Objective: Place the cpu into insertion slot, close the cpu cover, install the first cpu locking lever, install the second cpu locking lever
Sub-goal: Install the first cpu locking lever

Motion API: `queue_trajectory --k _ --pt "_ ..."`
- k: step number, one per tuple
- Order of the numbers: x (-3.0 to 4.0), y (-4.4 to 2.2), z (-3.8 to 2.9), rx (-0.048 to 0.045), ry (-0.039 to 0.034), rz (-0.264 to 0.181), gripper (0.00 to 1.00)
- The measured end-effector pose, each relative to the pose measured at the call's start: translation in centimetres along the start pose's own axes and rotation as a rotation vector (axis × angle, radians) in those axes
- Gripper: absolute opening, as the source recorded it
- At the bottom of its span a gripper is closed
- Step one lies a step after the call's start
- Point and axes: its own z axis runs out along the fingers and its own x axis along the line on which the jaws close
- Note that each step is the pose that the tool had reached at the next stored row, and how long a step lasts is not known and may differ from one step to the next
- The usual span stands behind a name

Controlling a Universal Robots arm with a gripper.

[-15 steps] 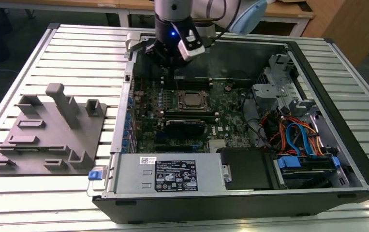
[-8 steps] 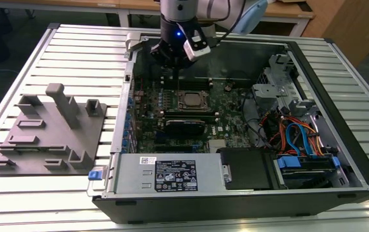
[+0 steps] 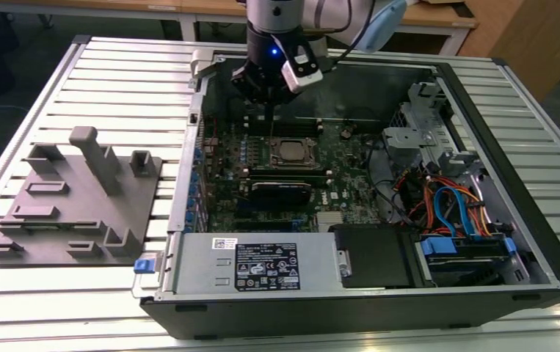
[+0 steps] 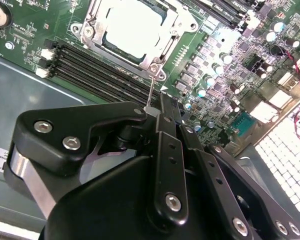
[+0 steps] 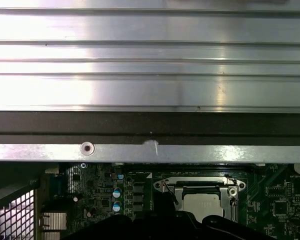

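The cpu (image 4: pixel 132 25) lies in the insertion slot (image 4: pixel 88 31) on the green motherboard, its pale metal top showing through the cut-out of the cpu cover (image 4: pixel 176 31), which lies flat over it. A thin wire locking lever (image 4: pixel 151 86) rises from the socket's corner to my gripper (image 4: pixel 152 109), whose black fingers (image 4: pixel 166 131) are shut, empty, at its free end. In the exterior view the gripper (image 3: pixel 265 110) hangs just behind the socket (image 3: pixel 290 152). The first wrist view shows the cpu (image 5: pixel 200 205) under its cover (image 5: pixel 176 188).
The open computer case (image 3: pixel 544 242) lies on a slatted metal table (image 3: pixel 113 81). Black memory slots (image 4: pixel 95 75) run beside the socket. Drive cage and cables (image 3: pixel 446 205) fill the exterior view's right. A grey fixture block (image 3: pixel 74 198) stands outside the case.
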Motion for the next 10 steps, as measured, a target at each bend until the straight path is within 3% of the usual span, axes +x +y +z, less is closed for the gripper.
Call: queue_trajectory --k 10 --pt "-0.68 0.0 0.11 0.0001 0.0 0.001 0.1"
